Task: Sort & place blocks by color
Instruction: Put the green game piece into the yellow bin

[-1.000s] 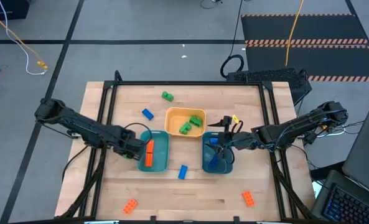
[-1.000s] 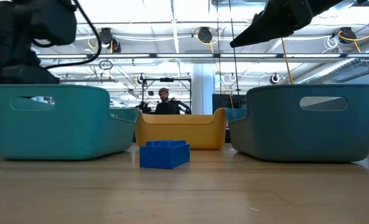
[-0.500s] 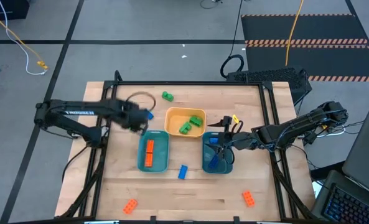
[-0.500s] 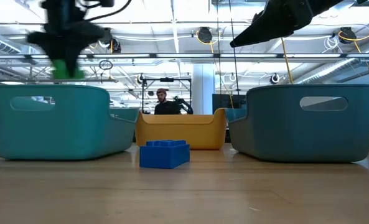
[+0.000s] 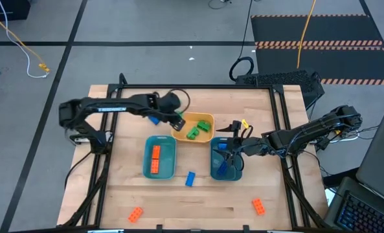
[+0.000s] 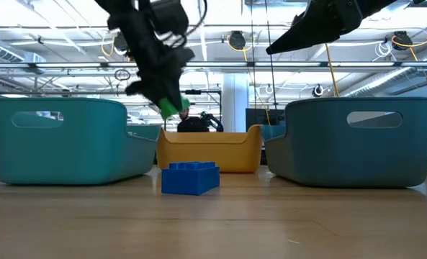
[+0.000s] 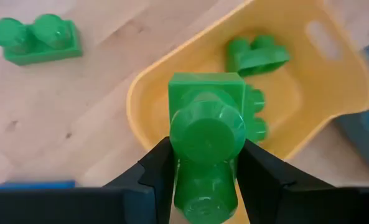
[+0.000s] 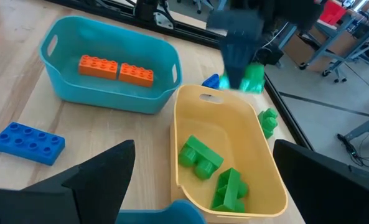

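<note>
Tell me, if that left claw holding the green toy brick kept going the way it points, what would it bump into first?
Probably the yellow-orange plastic bin. The left gripper, shut on the green studded brick, points down at its near rim; two green bricks already lie inside. Depth is hard to judge.

Bright, even overhead light; ceiling lamps [image 6: 236, 39] glare above the yellow bin [image 6: 209, 149], and the left arm [image 6: 152, 54] is motion-blurred.

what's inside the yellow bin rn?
Two green blocks lie in the yellow bin. The left gripper holds a third green block above its rim. Nothing else shows inside.
</note>
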Motion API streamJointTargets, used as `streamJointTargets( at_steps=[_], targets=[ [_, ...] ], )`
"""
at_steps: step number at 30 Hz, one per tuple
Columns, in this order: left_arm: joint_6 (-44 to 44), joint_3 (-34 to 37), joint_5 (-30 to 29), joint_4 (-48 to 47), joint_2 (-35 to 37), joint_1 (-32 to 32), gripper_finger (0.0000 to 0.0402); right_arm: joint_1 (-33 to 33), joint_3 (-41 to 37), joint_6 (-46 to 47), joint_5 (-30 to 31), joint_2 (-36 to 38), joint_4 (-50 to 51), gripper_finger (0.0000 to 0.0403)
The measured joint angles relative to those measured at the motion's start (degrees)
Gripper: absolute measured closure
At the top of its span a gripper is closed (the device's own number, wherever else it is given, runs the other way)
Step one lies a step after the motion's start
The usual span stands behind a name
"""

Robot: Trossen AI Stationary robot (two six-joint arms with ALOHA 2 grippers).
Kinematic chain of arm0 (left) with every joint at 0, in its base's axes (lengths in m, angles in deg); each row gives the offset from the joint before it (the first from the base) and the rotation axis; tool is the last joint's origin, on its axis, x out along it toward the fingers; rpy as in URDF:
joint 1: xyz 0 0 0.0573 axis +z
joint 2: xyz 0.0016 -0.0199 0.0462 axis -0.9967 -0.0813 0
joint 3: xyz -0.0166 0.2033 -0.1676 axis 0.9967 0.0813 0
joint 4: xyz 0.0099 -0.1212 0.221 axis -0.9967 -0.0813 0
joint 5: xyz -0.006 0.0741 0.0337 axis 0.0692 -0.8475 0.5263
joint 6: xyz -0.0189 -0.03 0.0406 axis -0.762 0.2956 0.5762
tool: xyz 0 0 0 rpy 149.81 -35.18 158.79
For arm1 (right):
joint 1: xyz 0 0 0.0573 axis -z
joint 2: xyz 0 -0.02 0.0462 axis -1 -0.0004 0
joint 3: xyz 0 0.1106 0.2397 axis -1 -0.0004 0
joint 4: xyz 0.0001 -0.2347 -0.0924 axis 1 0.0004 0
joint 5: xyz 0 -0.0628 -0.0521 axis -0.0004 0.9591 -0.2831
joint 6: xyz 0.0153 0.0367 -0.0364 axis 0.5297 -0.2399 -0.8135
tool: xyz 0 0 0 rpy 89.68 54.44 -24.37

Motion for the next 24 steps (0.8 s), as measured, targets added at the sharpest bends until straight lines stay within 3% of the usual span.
streamJointTargets(
  at_steps=[6,15,20,24],
  targets=[
    [2.7,0.0,0.0,0.5,-2.1,1.5,0.0247,0.3,0.0,0.0,0.0,0.0,0.0,0.0026],
    [4.7,0.0,0.6,3.7,-2.1,2.2,0.0139,3.4,0.0,0.8,0.0,0.0,0.0,0.0026],
    [10.4,-1.9,0.4,2.0,-1.8,3.0,0.0089,4.9,0.0,1.1,-0.2,0.0,0.0,0.0026],
    [16.5,-8.2,-6.9,-1.0,-1.3,6.8,0.0073,5.9,0.0,1.1,-0.3,0.0,0.0,0.0026]
  ],
)
